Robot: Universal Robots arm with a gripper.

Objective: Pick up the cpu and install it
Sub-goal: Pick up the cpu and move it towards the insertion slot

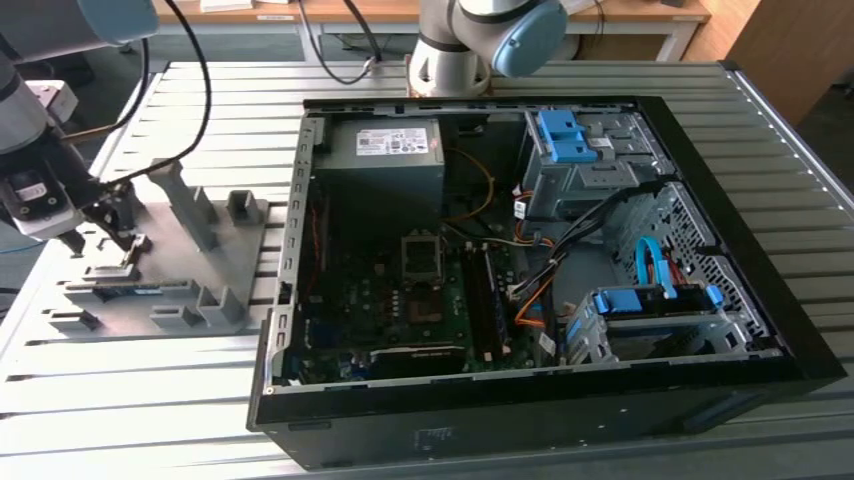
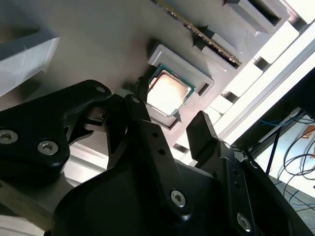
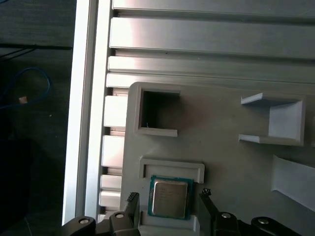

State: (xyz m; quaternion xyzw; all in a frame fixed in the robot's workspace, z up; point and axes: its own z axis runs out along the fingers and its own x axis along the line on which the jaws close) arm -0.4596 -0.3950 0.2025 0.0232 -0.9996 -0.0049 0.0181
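Gripper (image 3: 169,195) jaws apart, straddling cpu (image 2: 169,93) in grey tray (image 3: 231,128) pocket (not gripped yet); best keep 2 fingers (image 3: 132,204) centred on opposite edges, level, squeeze gently.

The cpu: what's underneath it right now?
The cpu lies flat in a walled pocket of the grey fixture plate, the open gripper straddling it. The pocket's floor and the chip's underside are covered.
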